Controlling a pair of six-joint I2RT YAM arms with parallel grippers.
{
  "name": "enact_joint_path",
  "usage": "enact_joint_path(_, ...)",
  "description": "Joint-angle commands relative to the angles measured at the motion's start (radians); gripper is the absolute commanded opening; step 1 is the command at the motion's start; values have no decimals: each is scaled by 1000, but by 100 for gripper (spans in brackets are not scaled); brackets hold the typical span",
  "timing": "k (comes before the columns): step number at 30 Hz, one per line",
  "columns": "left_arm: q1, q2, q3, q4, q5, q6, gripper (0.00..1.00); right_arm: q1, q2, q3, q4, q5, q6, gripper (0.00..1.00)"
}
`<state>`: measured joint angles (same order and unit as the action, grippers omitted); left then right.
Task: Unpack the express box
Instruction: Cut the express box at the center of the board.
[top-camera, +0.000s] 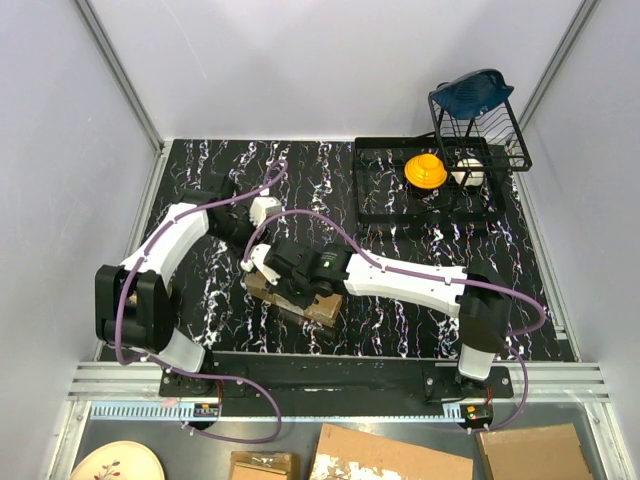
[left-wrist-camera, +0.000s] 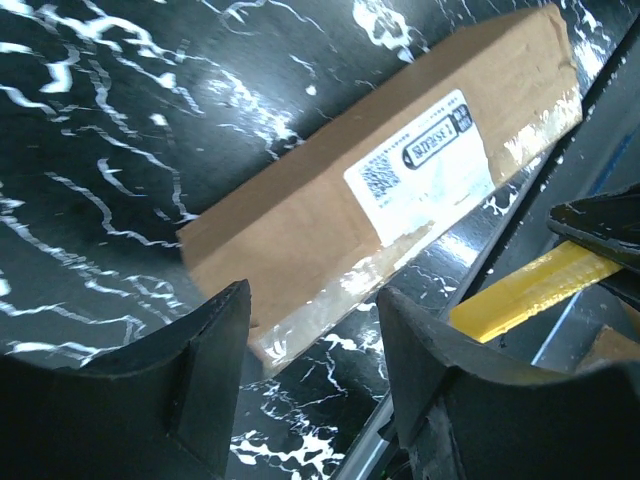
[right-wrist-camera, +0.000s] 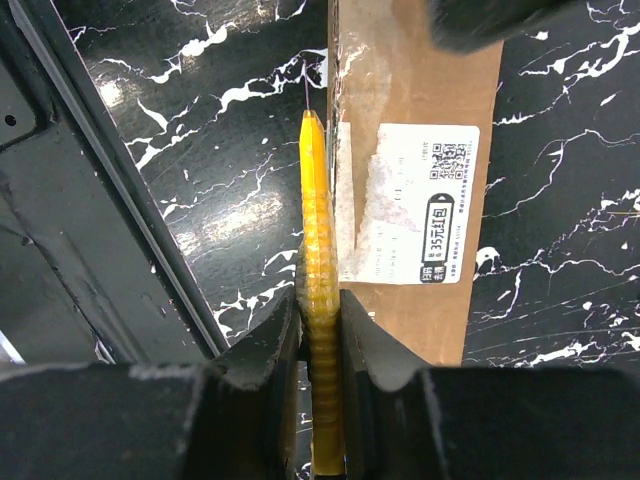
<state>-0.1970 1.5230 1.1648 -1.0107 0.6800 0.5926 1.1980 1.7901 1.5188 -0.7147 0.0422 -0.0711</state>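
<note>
The express box (top-camera: 312, 306) is an oblong brown carton lying flat on the black marbled table, with a white label (right-wrist-camera: 420, 203) and clear tape on top. My right gripper (right-wrist-camera: 320, 312) is shut on a yellow utility knife (right-wrist-camera: 318, 210). The knife's tip rests along the box's (right-wrist-camera: 420, 100) long edge, beside the label. In the top view the right gripper (top-camera: 272, 267) sits over the box's middle. My left gripper (left-wrist-camera: 310, 325) is open with nothing between its fingers. It hovers just short of the box's (left-wrist-camera: 400, 170) near end, with the knife (left-wrist-camera: 520, 285) at its right.
A black wire dish rack (top-camera: 385, 190) holding a yellow item (top-camera: 425, 170) stands at the back right, with a blue item (top-camera: 472, 92) on its upper shelf. A metal rail (top-camera: 330, 380) runs along the near edge. Cardboard pieces (top-camera: 390, 460) and a plate (top-camera: 115, 465) lie below it.
</note>
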Motion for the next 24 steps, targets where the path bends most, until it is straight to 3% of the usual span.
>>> enact_joint_path(1,48,-50,114,-26,6,-5,57,3,-35,-15,40,-25,13,0)
enact_joint_path(10,31,-135,39,-126,107,99,59,-12,-40,-23,72,-1,4,0)
enact_joint_path(24,-45,-169,-2,-48,59,-8,59,-83,-60,3,116,-80,54,0)
